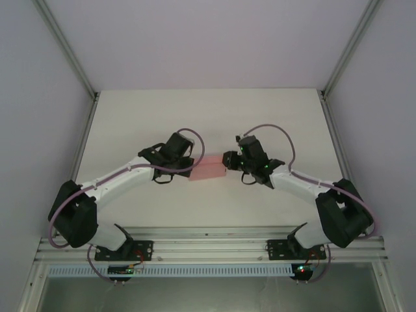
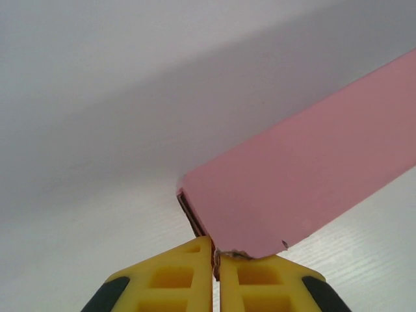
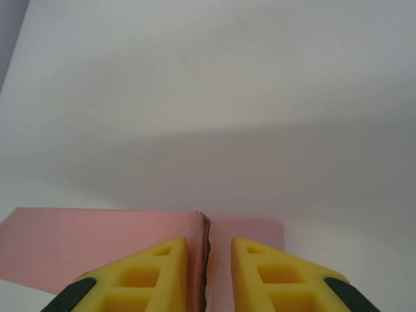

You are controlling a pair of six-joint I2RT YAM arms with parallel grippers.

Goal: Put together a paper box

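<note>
The box (image 1: 209, 170) was over mid-worktop (image 1: 195, 117), between the tips of the left arm (image 1: 117, 175) and the right arm (image 1: 299, 179). It looked pressed flat rather than squared up. Whether it rested on the worktop or hung above it, I could not tell.

In the left wrist view the left jaws were together, clamped on the near edge of the box (image 2: 299, 175). Two layers of card showed at the corner beside them, and a small nick marked the edge where they bit.

In the right wrist view the right jaws stood a little apart. A thin raw edge of the box (image 3: 97, 240) rose in the gap between them, with daylight on either side, so nothing was gripped there.

The card looked thin and matte, so it was probably very light and easy to bend, crease or tear. It would likely be stiff only along its folds. A pinch on a bare edge might crumple it, as the nick suggested. A hold near a crease or on a doubled layer seemed the safer choice. A matte face should not slip much, but so light a box could shift or flex under any sideways push. With the left end held, the right jaws would need to take the standing edge squarely and gently.
</note>
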